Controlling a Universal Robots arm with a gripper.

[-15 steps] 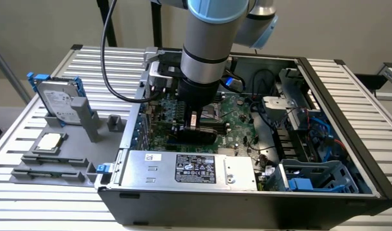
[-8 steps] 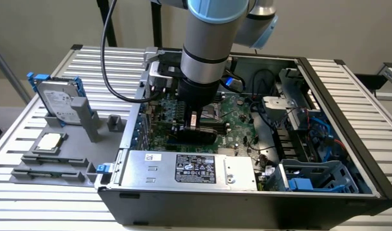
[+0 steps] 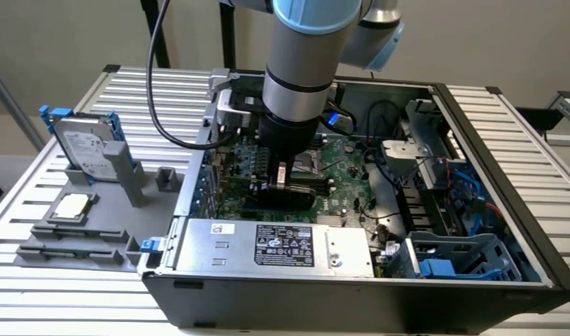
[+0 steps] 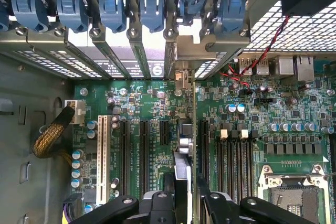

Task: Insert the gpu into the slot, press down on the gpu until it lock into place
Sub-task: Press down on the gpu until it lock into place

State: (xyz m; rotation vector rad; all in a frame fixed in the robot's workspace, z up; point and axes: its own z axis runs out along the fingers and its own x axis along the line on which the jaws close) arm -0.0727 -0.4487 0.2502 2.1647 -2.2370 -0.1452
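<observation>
My gripper (image 3: 280,183) is lowered inside the open computer case (image 3: 509,210), over the green motherboard (image 3: 346,171). In the wrist view the gpu (image 4: 185,139) appears edge-wise as a thin upright card. It runs from between my fingers (image 4: 168,190) to its metal bracket (image 4: 184,56) at the case's rear wall. It stands among the parallel expansion connectors (image 4: 143,150) of the motherboard (image 4: 236,90). My gripper (image 4: 182,182) is shut on the card's near end. The slot is hidden beneath the card and my fingers.
Black memory slots (image 4: 231,153) and the CPU socket (image 4: 291,192) lie beside the card. Blue retention clips (image 4: 113,3) line the rear wall. The power supply (image 3: 276,245) sits at the case's rear. A grey hard drive (image 3: 84,147) and a CPU chip (image 3: 72,205) sit on a fixture at the exterior view's left.
</observation>
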